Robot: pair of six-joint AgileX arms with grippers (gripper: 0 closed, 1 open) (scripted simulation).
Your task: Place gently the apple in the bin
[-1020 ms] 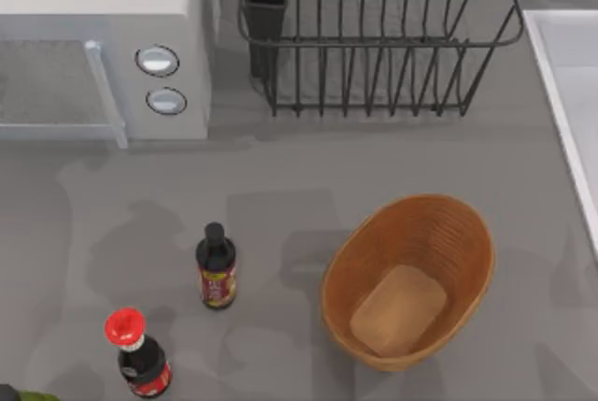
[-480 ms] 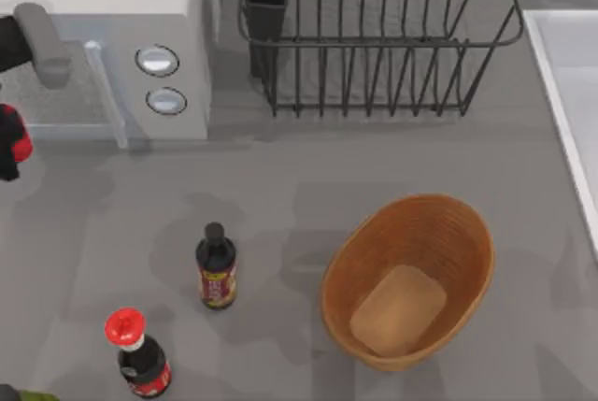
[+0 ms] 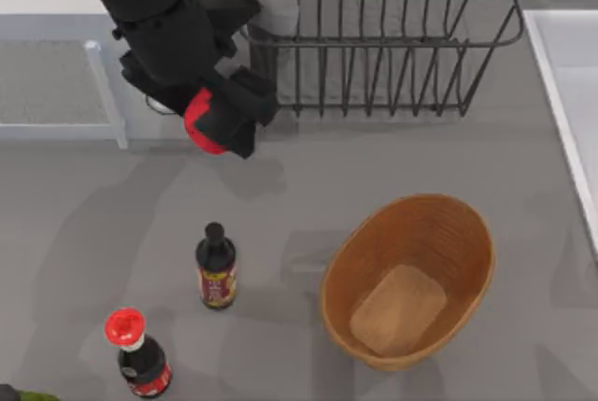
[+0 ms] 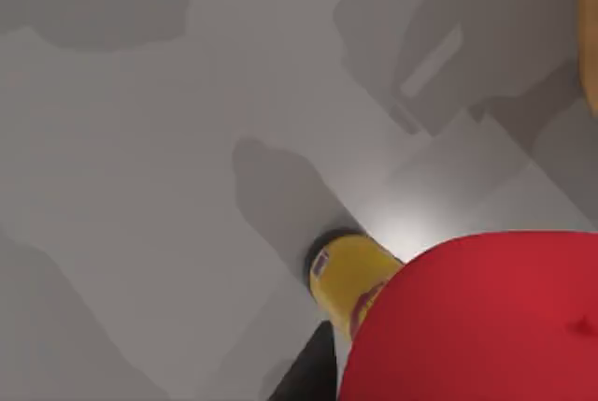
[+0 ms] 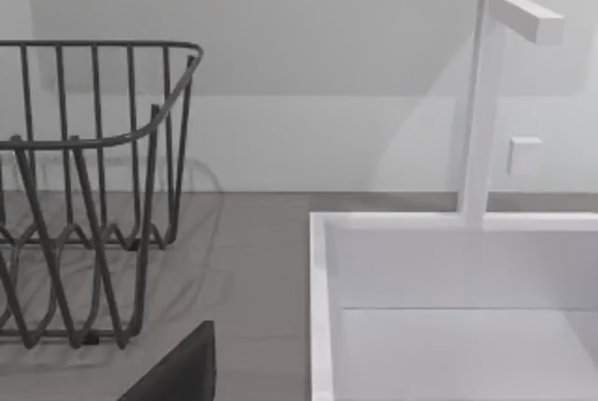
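left gripper (image 3: pixel 220 121) gripping apple (image 3: pixel 201 123), airborne

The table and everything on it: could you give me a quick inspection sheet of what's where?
Surface: grey table, shadowed.
Job's things: apple held above the table's rear left; bin, an empty wicker basket, front right.
Clutter: black-capped bottle and red-capped bottle standing front left.
Grippers: left gripper shut on the apple, up in the air, left of and behind the bin.
Cables: nothing seen.
Surroundings: microwave rear left, wire dish rack rear centre, white sink right.
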